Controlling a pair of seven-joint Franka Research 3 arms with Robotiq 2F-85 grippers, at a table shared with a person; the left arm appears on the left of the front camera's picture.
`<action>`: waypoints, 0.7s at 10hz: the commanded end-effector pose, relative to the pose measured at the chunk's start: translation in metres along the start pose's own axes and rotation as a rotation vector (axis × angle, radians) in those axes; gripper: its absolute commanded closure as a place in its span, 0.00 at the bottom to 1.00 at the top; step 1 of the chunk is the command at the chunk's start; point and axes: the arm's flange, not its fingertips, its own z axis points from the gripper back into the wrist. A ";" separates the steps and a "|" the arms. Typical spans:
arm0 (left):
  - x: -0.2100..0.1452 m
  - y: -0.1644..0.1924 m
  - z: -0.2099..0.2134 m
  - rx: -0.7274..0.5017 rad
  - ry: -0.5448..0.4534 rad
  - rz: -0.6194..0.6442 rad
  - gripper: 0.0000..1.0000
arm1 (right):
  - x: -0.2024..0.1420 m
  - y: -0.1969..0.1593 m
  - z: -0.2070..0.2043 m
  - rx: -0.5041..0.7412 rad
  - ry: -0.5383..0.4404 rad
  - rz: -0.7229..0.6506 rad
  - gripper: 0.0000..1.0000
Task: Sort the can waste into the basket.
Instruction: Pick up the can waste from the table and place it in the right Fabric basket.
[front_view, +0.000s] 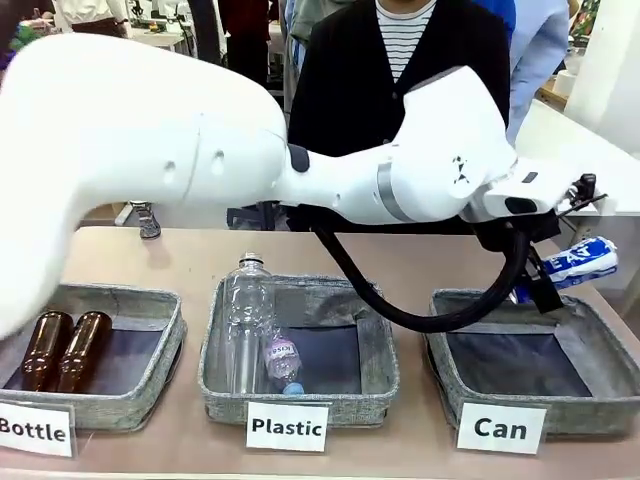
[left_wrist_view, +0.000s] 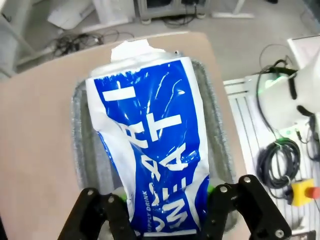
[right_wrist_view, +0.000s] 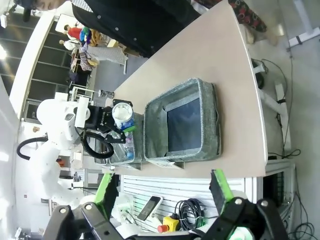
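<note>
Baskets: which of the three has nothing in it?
The right basket labelled Can: its dark bottom is bare. The Bottle basket holds two brown bottles, the Plastic basket clear bottles.

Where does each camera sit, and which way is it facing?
Front: fixed on the robot's side, facing across the table to the person; the left arm crosses it, left tool holding the blue can above the Can basket.
Left wrist: on that arm, looking down its fingers past the can into the basket.
Right wrist: off the table's end, rolled sideways, facing the basket; open right tool at bottom.
Shared: can and basket, all three.
</note>
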 end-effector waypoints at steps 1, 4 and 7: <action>-0.012 -0.017 0.031 -0.044 -0.019 -0.041 0.85 | -0.007 0.002 0.001 -0.021 -0.008 0.000 0.00; 0.000 -0.007 0.022 -0.018 -0.009 -0.026 0.85 | -0.007 0.002 0.001 -0.021 -0.008 0.000 0.00; -0.003 -0.009 0.017 -0.033 0.019 -0.041 0.00 | -0.007 0.002 0.001 -0.021 -0.008 0.000 0.00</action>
